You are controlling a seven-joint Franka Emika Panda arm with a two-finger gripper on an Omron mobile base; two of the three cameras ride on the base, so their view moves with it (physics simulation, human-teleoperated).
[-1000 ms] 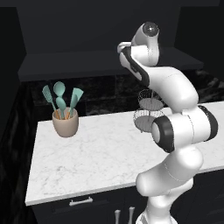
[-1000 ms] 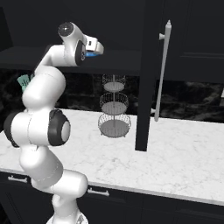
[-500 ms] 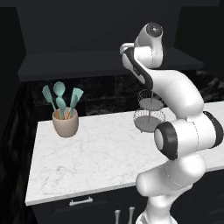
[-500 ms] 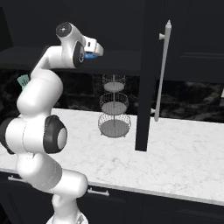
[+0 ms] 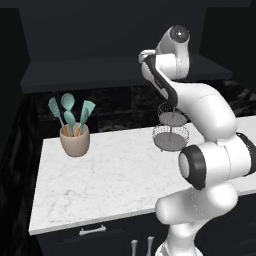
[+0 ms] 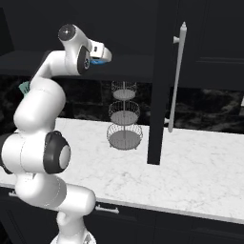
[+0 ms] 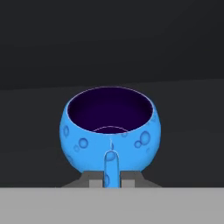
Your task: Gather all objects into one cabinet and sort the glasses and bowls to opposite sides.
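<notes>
A small bright-blue cup (image 7: 87,140) with a dark purple inside sits straight ahead in the hand view. Its handle stands between my two fingertips, and my gripper (image 7: 111,179) is shut on that handle. The dark floor of the black cabinet (image 7: 188,122) stretches under and behind the cup; whether the cup rests on it I cannot tell. In the right base view my gripper (image 6: 107,55) reaches high into the cabinet, with a sliver of the blue cup (image 6: 98,61) beneath the hand. The cabinet's long shelf board (image 5: 100,70) runs behind the arm. The bowl is out of view.
A beige pot of teal utensils (image 5: 75,140) stands at the counter's back left. A three-tier wire stand (image 6: 124,119) sits by the back wall. A black cabinet door (image 6: 162,81) with a long silver handle (image 6: 176,76) hangs open to the right. Below lies the white marble counter (image 5: 110,180).
The hand has drawn back a little from the cabinet shelf. The arm's elbow has sunk slightly.
</notes>
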